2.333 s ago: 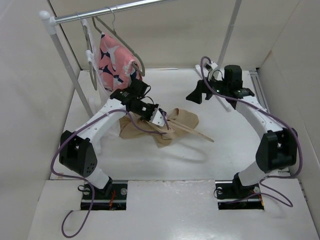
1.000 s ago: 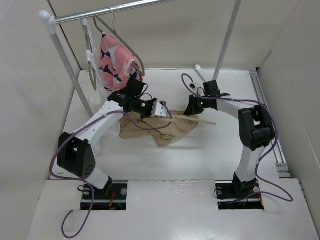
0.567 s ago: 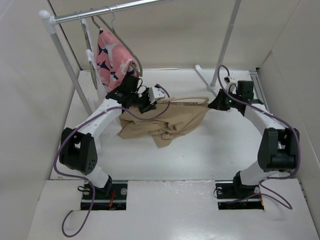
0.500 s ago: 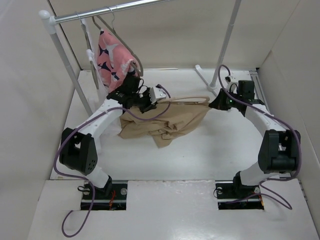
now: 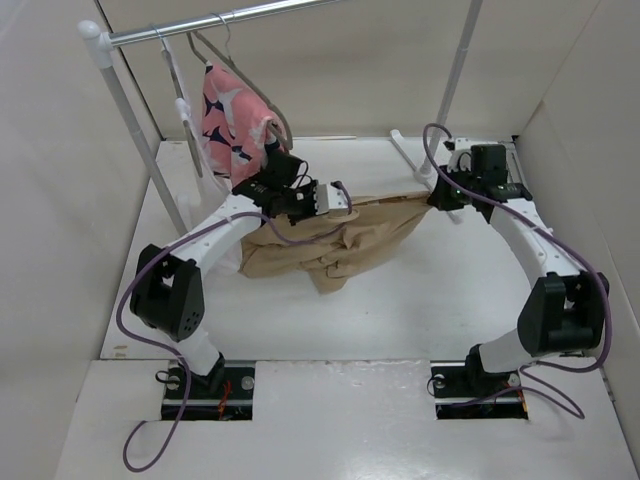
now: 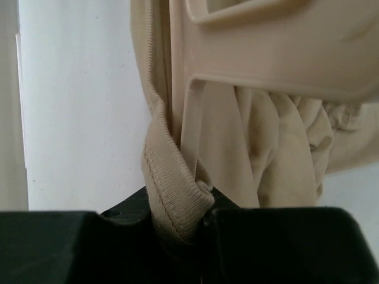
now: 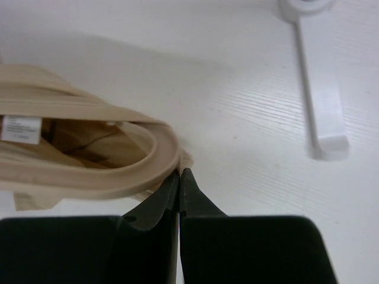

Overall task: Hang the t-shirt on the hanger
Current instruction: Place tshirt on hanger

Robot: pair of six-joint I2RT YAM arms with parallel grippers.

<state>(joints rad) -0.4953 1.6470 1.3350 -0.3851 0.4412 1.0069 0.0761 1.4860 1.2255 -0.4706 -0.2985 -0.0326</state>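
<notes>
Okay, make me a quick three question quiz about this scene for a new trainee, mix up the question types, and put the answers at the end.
1. True or false: the right hand is wide open.
2. What does the left hand pinch? A. the t-shirt at its ribbed neckband; B. a wire hanger; C. a stand's foot.
3. What colour is the printed garment hanging from the rail?

Key: 1 false, its fingers are shut together; 2 A; 3 pink.
</notes>
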